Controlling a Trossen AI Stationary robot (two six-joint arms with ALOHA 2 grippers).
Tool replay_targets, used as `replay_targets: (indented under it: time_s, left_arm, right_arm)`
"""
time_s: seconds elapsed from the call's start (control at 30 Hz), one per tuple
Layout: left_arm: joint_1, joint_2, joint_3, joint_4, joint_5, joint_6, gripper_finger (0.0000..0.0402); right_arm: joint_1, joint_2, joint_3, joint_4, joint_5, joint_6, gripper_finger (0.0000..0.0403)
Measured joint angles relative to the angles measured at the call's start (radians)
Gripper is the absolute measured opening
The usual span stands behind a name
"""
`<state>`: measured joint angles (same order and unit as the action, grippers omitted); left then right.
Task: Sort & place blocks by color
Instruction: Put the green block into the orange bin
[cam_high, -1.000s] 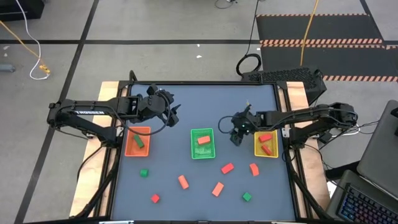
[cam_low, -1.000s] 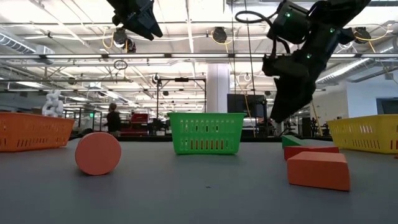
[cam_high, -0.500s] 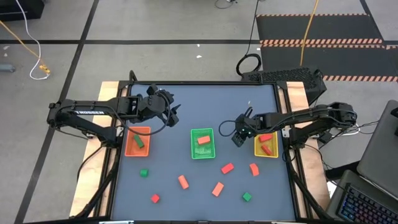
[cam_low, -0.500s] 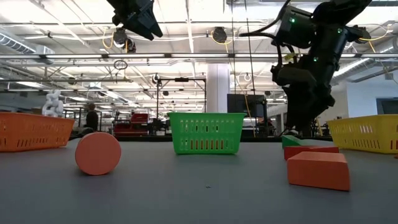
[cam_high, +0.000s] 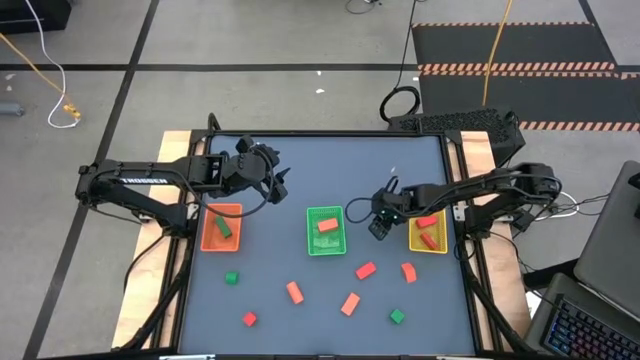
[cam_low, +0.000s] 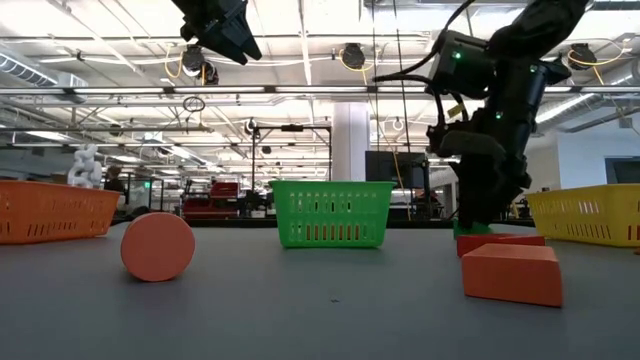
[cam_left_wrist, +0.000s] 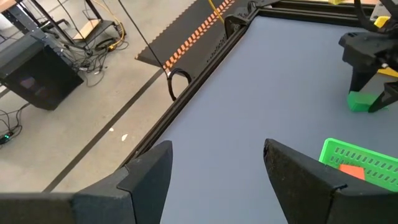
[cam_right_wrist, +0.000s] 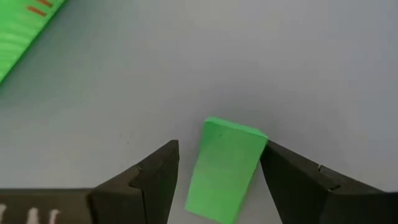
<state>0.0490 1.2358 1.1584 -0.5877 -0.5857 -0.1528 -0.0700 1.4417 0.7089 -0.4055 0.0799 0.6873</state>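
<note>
A green block (cam_right_wrist: 225, 168) lies flat on the table between the green tray (cam_high: 312, 232) and the yellow tray (cam_high: 441, 243). My right gripper (cam_right_wrist: 219, 146) points down over it, open, with one finger on either side of the block. The low view shows the right gripper (cam_low: 478, 215) just above the block (cam_low: 468, 229). My left gripper (cam_high: 277, 181) hangs open and high, beyond the orange tray (cam_high: 207, 235), with nothing between its fingers. Several more blocks lie loose near the front: green (cam_high: 231, 277), red (cam_high: 365, 270), orange (cam_high: 294, 291).
The orange tray holds a green block (cam_high: 226, 228), the green tray an orange one (cam_high: 327, 226), and the yellow tray red ones (cam_high: 427, 222). More loose blocks lie near the front edge (cam_high: 350, 303) (cam_high: 397, 316) (cam_high: 249, 319). Bare table stretches along the far side (cam_high: 340, 170).
My right gripper has come down toward the table and a little toward the near edge, rolling at the wrist. Its fingers now stand around the green block. The left arm has kept still.
</note>
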Motion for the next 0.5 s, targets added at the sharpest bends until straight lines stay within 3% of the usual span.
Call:
replay_targets:
  time_s: [0.2,0.4,0.5]
  left_arm:
    - [0.0,0.0,0.0,0.0,0.0,0.0,0.0253]
    - [0.0,0.0,0.0,0.0,0.0,0.0,0.0253]
    - [0.0,0.0,0.0,0.0,0.0,0.0,0.0253]
  right_arm:
    - [0.0,0.039,0.002,-0.004,0.002,-0.027,0.0204]
    - [0.0,0.032,0.0,0.006,0.004,-0.069,0.0128]
    - [0.0,0.02,0.0,0.042,-0.004,-0.106,0.0122]
